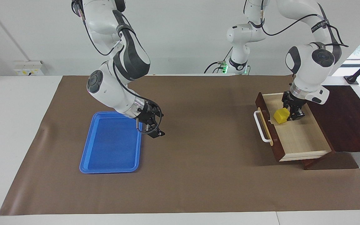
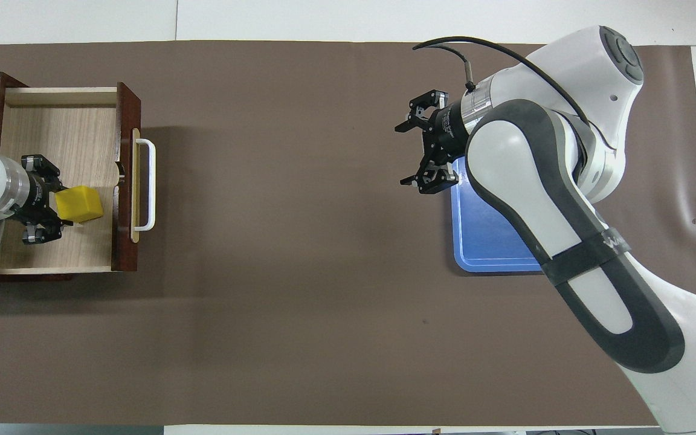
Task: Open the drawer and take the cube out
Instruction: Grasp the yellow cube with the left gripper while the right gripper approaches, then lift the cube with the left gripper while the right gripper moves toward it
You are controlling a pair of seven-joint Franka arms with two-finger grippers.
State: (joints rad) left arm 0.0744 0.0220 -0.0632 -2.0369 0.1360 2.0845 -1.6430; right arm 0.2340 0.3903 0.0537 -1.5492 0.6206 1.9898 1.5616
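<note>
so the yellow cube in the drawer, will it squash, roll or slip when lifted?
The cube looks rigid, with crisp edges, so probably no squashing. Flat faces: unlikely to roll. It looks smooth, so it might slip; the left gripper straddles it.

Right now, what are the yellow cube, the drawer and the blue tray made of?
The cube looks like smooth, matte plastic or foam; hard to say. The drawer seems wooden: pale grained inside, glossy reddish-brown front. The blue tray looks like shiny moulded plastic with a raised rim.
</note>
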